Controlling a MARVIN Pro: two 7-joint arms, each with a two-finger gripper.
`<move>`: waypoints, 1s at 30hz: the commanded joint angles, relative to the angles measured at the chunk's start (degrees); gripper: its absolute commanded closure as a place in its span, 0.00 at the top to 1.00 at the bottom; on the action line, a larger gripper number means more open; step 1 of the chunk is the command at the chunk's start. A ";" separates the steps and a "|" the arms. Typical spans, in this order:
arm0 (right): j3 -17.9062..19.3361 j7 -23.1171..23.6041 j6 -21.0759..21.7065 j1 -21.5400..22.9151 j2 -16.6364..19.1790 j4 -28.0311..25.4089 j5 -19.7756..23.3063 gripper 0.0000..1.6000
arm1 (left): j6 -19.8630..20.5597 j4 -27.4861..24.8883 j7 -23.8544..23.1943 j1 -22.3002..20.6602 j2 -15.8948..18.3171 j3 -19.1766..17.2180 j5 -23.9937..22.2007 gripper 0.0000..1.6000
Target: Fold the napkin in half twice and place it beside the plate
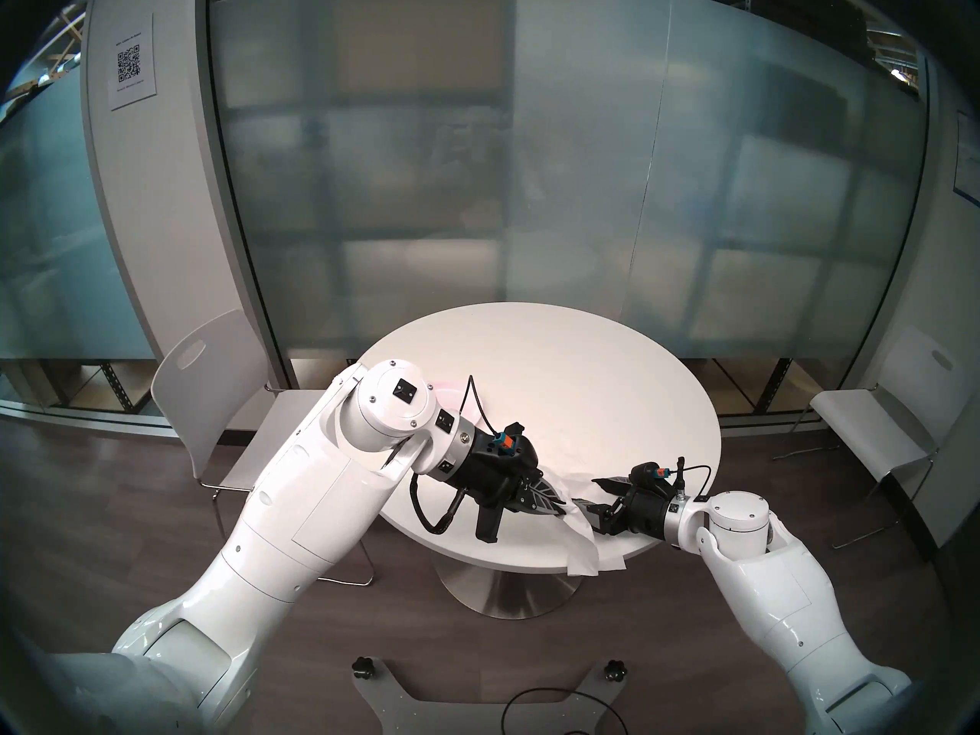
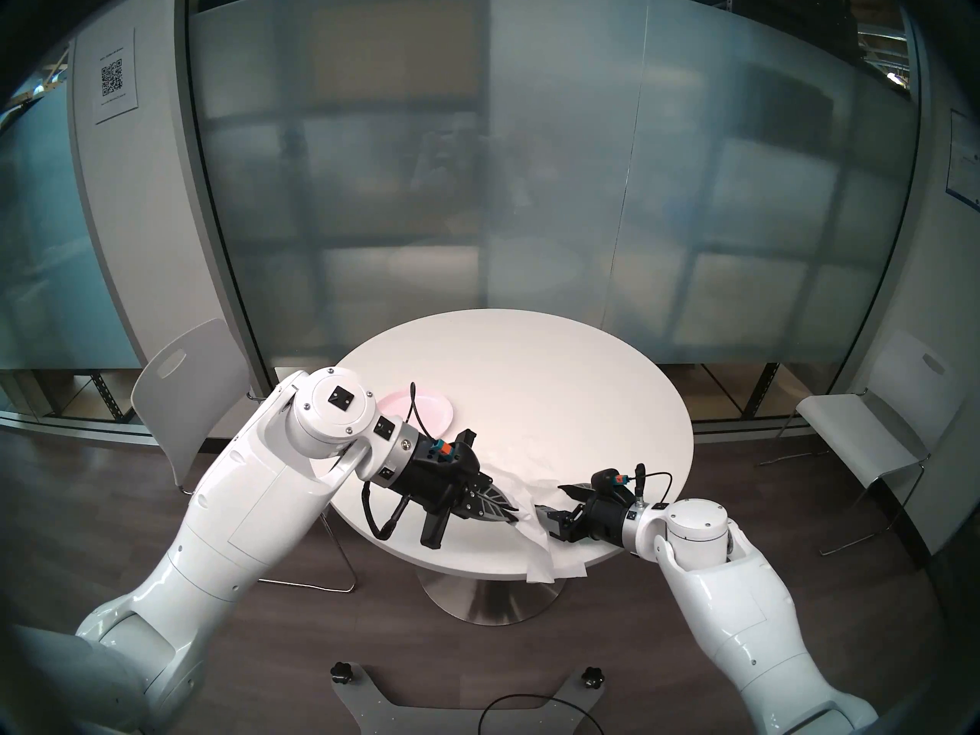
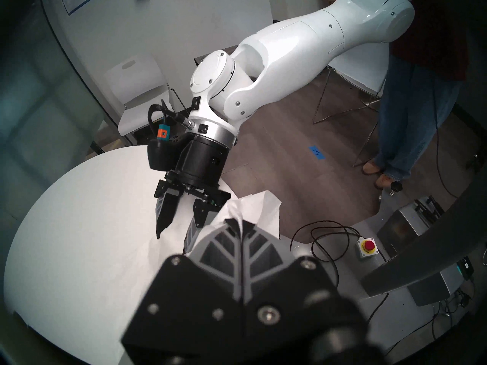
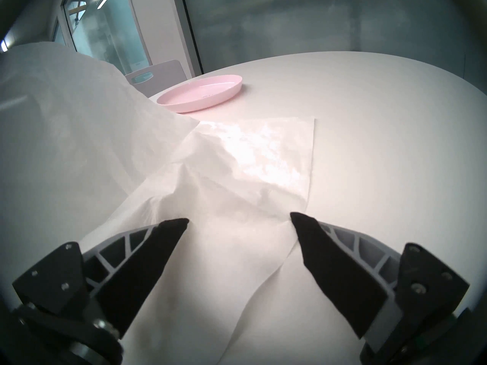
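The white napkin lies crumpled on the round white table near its front right edge, with one part hanging over the edge. My left gripper is shut on a fold of the napkin and lifts it off the table. My right gripper is open, facing the left one, its fingers low over the flat part of the napkin and apart from it. The pale pink plate sits behind my left wrist; it also shows in the right wrist view, beyond the napkin's far edge.
A white chair stands left of the table and another to the right. A frosted glass wall is behind. A person stands on the floor to the robot's right, near a red stop button.
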 commanded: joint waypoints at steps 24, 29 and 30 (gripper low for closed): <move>-2.14 5.60 4.58 8.33 -0.42 7.77 0.78 1.00 | -0.63 11.46 -1.00 -10.49 -7.19 4.67 3.36 0.00; -2.51 7.53 4.37 11.41 0.15 11.14 0.58 1.00 | -0.66 11.95 -0.99 -11.16 -8.17 5.19 3.47 0.00; -2.53 7.86 4.33 11.93 0.26 11.68 0.56 1.00 | -0.62 12.05 -0.93 -11.24 -8.31 5.25 3.49 0.00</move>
